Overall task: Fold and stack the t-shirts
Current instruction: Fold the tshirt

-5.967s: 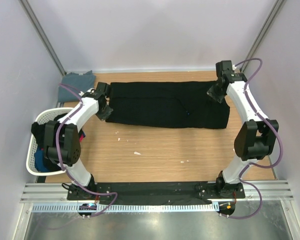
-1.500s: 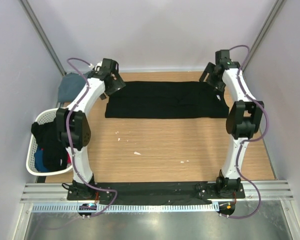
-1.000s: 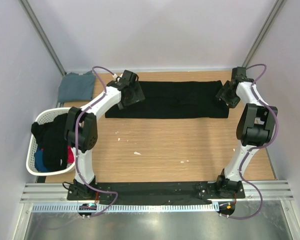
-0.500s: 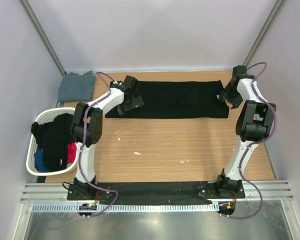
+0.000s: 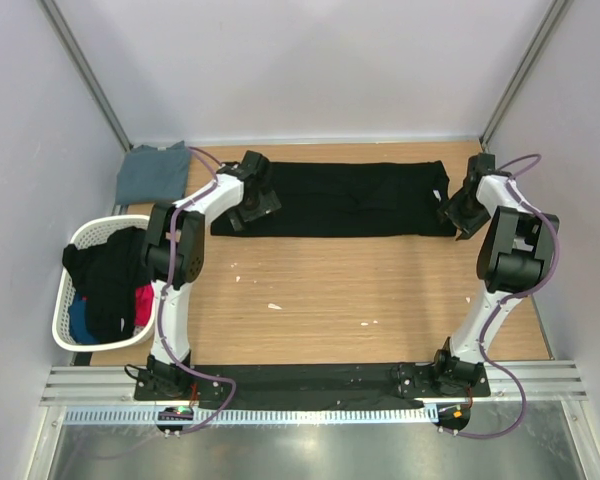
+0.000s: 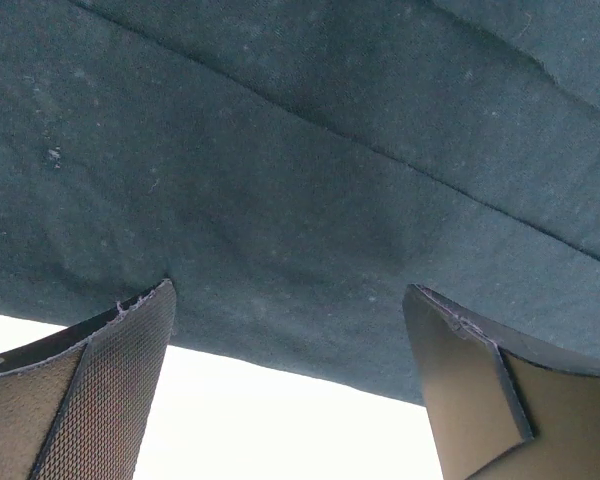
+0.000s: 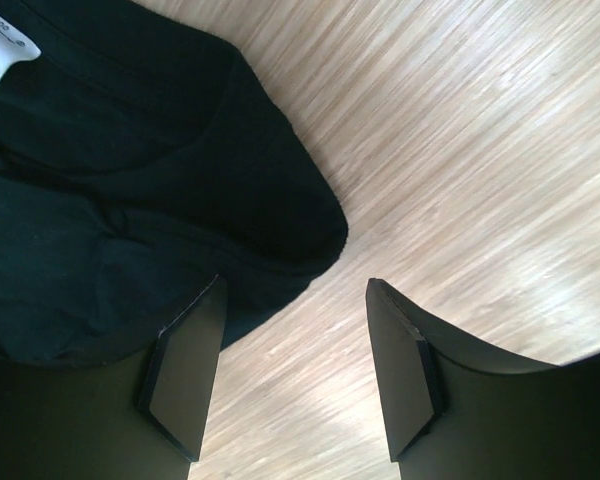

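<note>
Left fingers – spread wide, holding nothing. In the left wrist view their tips sit at the near hem of the black shirt, whose edge runs across the gap between them; whether the tips touch the cloth cannot be told. A seam crosses the cloth diagonally above them.

Right fingers – also spread, also holding nothing. The right wrist view shows a rounded corner of the black shirt ending just beside one finger, with bare wood of the counter between the two tips. A white tag shows at the top left corner of that view.

From above, the left fingers stand over the left end of the black shirt, and the right fingers stand at its right end. The shirt lies flat as a long band folded lengthwise, set across the far half of the counter.

The grey-blue shirt lies folded in the far left corner, well apart from the black one and beside the left arm.

A white basket stands at the left edge of the counter. It holds loose clothes, mostly black, with red and blue showing beneath.
</note>
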Robot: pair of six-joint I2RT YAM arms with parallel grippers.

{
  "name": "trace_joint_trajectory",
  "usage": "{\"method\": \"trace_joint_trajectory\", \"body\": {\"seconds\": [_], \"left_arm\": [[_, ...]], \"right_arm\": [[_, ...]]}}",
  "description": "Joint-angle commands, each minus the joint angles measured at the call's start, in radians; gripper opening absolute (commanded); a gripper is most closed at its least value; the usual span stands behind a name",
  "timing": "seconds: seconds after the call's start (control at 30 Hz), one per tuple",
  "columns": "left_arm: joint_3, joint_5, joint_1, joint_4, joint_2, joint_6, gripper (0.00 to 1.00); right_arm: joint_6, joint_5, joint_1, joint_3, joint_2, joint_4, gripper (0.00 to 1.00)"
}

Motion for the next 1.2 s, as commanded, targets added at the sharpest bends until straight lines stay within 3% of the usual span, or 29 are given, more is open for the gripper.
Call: {"method": "trace_joint_trajectory", "body": {"seconds": [0.0,0.33,0.63,0.77,0.97,1.17], "left_arm": [[0.013,-0.001,0.019,-0.017,0.023,-0.017,0.96],[0.016,-0.034,0.044,-0.071,0.037,-0.029,0.96],[0.029,-0.069,0.047,-0.117,0.051,-0.036,0.96],[0.03,-0.074,0.053,-0.12,0.051,-0.035,0.96],[0.044,-0.074,0.06,-0.126,0.054,-0.032,0.96],[0.042,-0.083,0.065,-0.135,0.057,-0.03,0.96]], "right_arm": [[0.063,-0.024,0.004,-0.006,-0.013,0.086,0.63],[-0.007,0.163,0.002,0.052,0.05,0.085,0.47],[0.0,0.113,-0.003,0.041,0.064,0.099,0.43],[-0.023,0.062,-0.01,0.041,0.069,0.109,0.34],[-0.036,-0.013,-0.009,0.018,0.092,0.131,0.31],[-0.09,0.042,-0.01,0.041,0.112,0.091,0.31]]}}
